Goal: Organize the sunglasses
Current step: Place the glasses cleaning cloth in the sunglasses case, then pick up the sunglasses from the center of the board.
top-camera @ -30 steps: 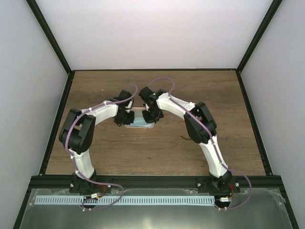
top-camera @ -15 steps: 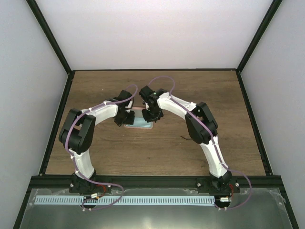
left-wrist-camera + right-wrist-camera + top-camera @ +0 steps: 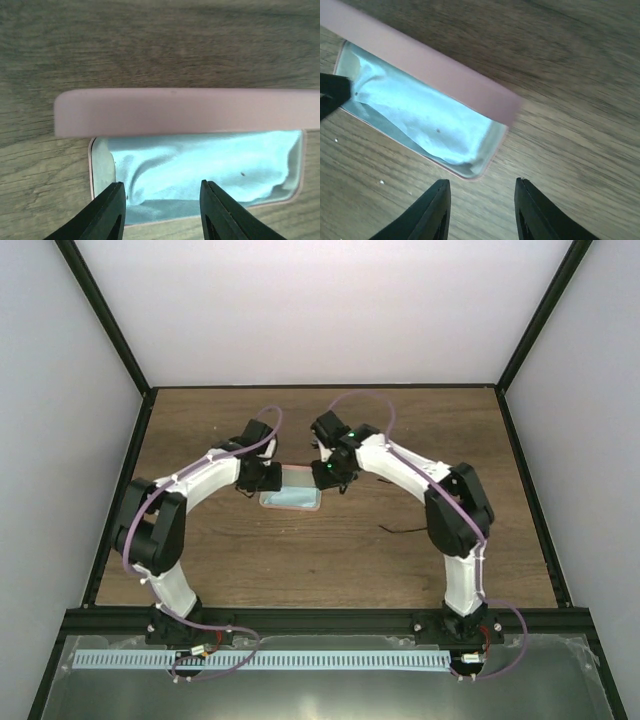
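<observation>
And there it is: both arms are raised a little over the middle of the wooden table [image 3: 330, 570]. A second ago the two wrists were crowded over the pink case [image 3: 175, 112] and most of it was hidden. Now more of it is seen between them, with its lid [image 3: 435, 70] raised on the far side and the light blue cloth [image 3: 200, 165] bunched inside. The left gripper [image 3: 162, 186] is parked at 10 o'clock of the case, its fingers spread with nothing between them. The right gripper [image 3: 481, 182] is placed at 2 o'clock, likewise parted and empty. The right elbow has been swung outward, and more of the sunglasses [image 3: 402, 531] is uncovered. They are made out only as a thin black wiry line on the wood at 4 o'clock of the case, well apart from it and too small for detail.
</observation>
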Tool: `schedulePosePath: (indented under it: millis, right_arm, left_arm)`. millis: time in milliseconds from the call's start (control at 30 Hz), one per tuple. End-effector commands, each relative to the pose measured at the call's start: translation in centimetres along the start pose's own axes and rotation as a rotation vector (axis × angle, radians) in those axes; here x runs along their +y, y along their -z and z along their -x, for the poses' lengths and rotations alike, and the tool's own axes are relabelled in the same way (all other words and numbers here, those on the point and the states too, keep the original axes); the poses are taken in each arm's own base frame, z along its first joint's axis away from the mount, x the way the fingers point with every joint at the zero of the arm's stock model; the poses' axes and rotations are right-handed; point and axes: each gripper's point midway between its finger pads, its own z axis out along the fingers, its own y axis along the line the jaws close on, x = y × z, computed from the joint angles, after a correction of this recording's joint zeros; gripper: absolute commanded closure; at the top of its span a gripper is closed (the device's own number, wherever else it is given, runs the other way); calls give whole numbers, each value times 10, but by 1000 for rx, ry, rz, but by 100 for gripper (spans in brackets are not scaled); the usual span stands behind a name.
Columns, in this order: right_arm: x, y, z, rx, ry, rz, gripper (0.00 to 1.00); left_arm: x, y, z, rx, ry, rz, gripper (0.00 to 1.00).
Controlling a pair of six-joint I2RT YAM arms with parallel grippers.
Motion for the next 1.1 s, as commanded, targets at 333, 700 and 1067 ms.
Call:
schedulePosePath:
  millis: [333,700,1067]
  right_arm:
    - [-176,92,-17,-206,-330,-178,54]
    - [-265,89,-86,-106,-542,-389,52]
    - [-269,68,-117,-30,-558,-415,56]
  left_arm:
    - [-41,45,-14,-143,-5,-139,61]
    - [-109,51,-8,-192,-115,-205,65]
    - [-146,34,-14,-148,-177,-238,67]
